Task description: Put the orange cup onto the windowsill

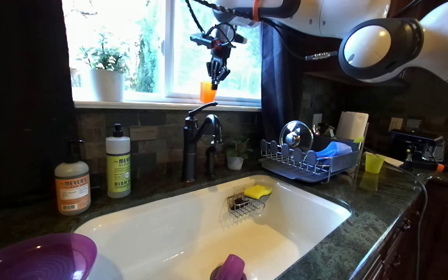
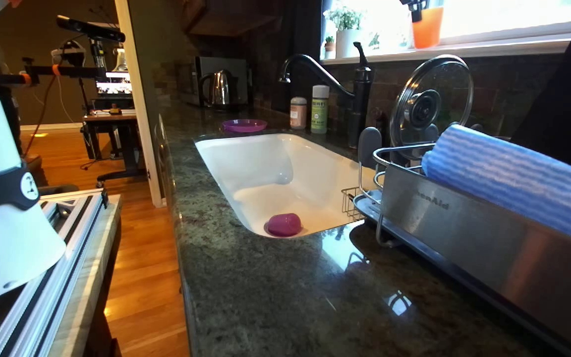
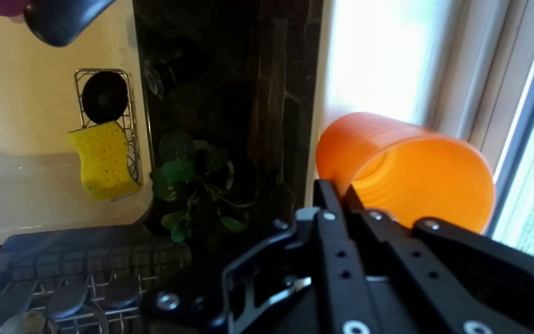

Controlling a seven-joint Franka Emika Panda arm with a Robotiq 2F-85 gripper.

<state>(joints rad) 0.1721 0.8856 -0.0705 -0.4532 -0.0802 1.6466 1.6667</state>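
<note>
Leftmost in an exterior view, a purple bowl (image 1: 37, 256) sits on the dark stone surface (image 1: 383, 202) beside the white sink (image 1: 146, 225); a soap bottle with an orange label (image 1: 72, 188) and a slimmer bottle with a green label (image 1: 118, 169) stand behind it. Above them, a potted plant (image 1: 107, 83) occupies the left part of the pale windowsill (image 1: 146, 105), and the black faucet (image 1: 190, 155) comes next along.

Before the right half of the window (image 1: 185, 62) hangs the end of the arm (image 1: 325, 17). It reaches in from the upper right, its white links running nearly level across the top, the wrist (image 1: 224, 33) below them leaning a little, with the jaws pointing down. They are closed on the rim of the orange cup (image 1: 206, 93), pinching its wall: in the wrist view, orange shows between the two tips.

The cup is plain and slightly tapered, a bright orange that glows against the daylight. It stands close to upright, mouth up, at the right part of the windowsill, though I cannot tell whether its base bears fully on it. Seen from the wrist, fine rings line its inside.

Further right, a dish rack (image 1: 342, 162) holds a glass lid (image 1: 297, 136), with a yellow cup (image 1: 374, 162) beyond.
</note>
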